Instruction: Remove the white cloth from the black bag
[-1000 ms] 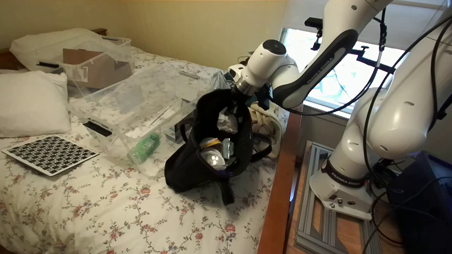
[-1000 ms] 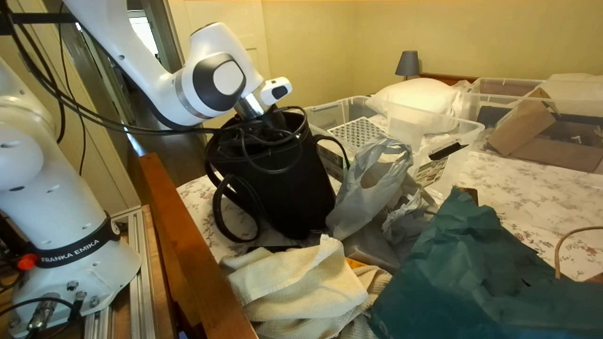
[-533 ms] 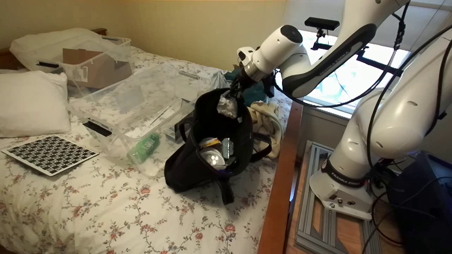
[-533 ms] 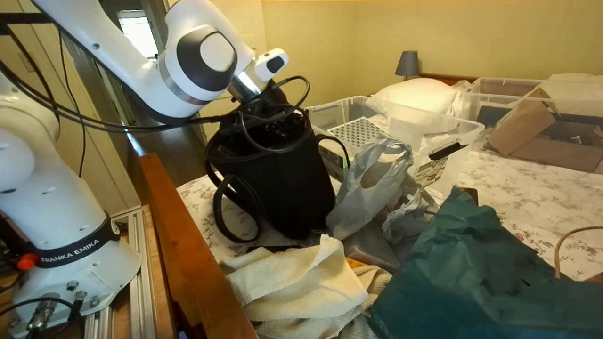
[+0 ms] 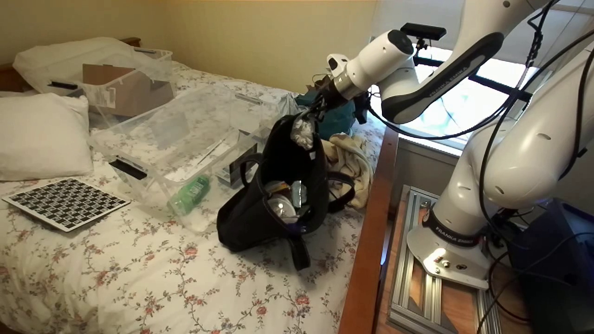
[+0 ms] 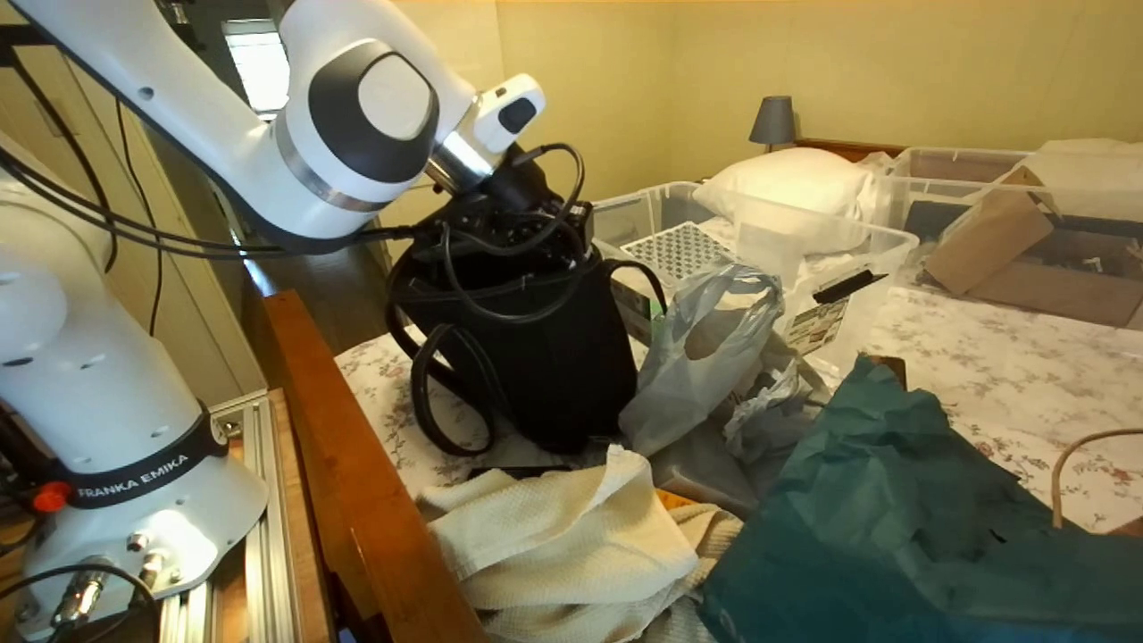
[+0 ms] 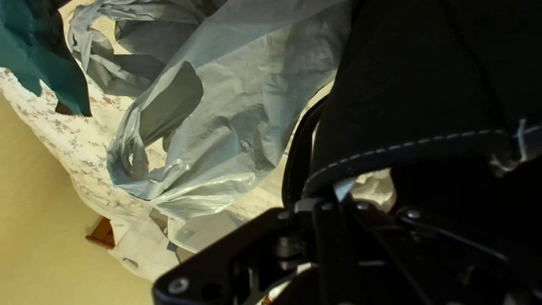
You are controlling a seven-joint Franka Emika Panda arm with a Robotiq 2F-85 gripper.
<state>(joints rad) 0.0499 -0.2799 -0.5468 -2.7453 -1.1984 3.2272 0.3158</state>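
Note:
The black bag (image 5: 246,218) stands tilted on the bed with its mouth open; it also shows in an exterior view (image 6: 545,366) and the wrist view (image 7: 415,76). My gripper (image 5: 315,112) is at the bag's back rim, shut on the crumpled white cloth (image 5: 303,133). The cloth hangs below the fingertips, just inside the mouth. In the wrist view the jaws (image 7: 332,205) are close together at the stitched rim, with part of the cloth (image 7: 374,188) behind them. Whether the rim is pinched too, I cannot tell. In an exterior view the fingers are hidden behind arm cables and the rim (image 6: 527,246).
A clear round lid (image 5: 280,206) and small packets lie in the bag. A clear bin (image 5: 153,139) with a green bottle (image 5: 192,192) is beside it. A grey plastic bag (image 6: 705,357), teal bag (image 6: 893,518), cream towel (image 6: 580,554) and wooden bed rail (image 6: 357,482) are near.
My gripper has risen out of the bag's depth and moved towards its back rim, lifting the white cloth to the rim. The bag's back rim has shifted and its mouth has narrowed there.

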